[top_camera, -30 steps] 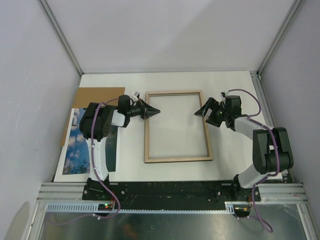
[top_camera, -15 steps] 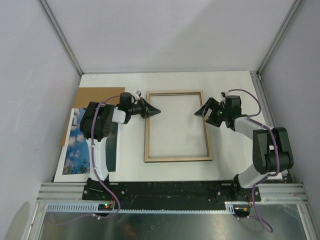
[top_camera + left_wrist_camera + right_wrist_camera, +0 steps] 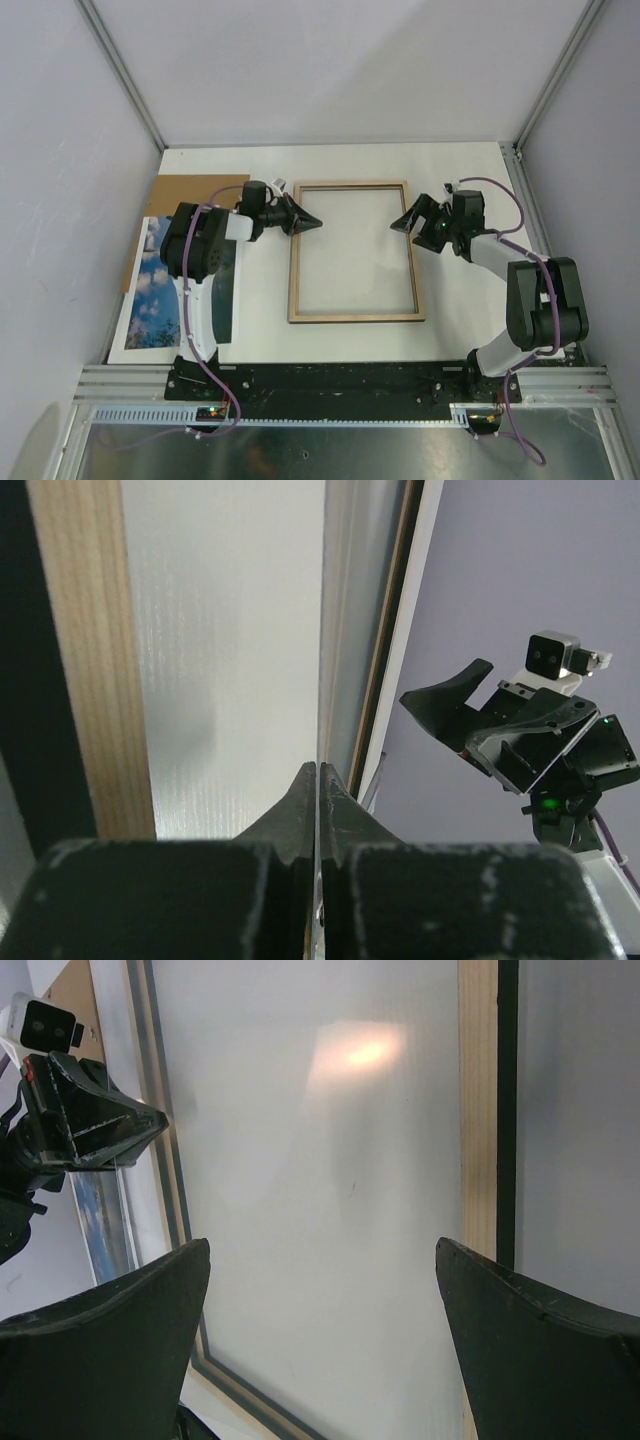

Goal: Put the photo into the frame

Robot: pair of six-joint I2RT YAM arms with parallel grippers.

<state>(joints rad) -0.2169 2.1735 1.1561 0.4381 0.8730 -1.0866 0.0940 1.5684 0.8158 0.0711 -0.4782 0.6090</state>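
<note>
The frame (image 3: 355,318) lies flat mid-table with its pale wood reverse (image 3: 90,680) (image 3: 478,1110) facing up. My left gripper (image 3: 320,224) (image 3: 322,767) reaches over the frame's upper left edge. It is shut on a thin clear sheet seen edge-on (image 3: 322,620), by its look the frame's pane. My right gripper (image 3: 408,222) (image 3: 322,1245) hangs open over the frame's upper right corner and holds nothing. The photo (image 3: 155,295) (image 3: 100,1220) lies picture side up at the table's left edge, partly hidden under the left arm.
A brown cardboard board (image 3: 195,190) (image 3: 65,990) lies at the back left, partly under the photo. Grey walls and metal rails close in the table on three sides. The arm bases stand at the near edge.
The left wrist has swung slightly toward the back of the table while its fingertips stay at the frame's edge. The right arm and the frame have barely moved.
</note>
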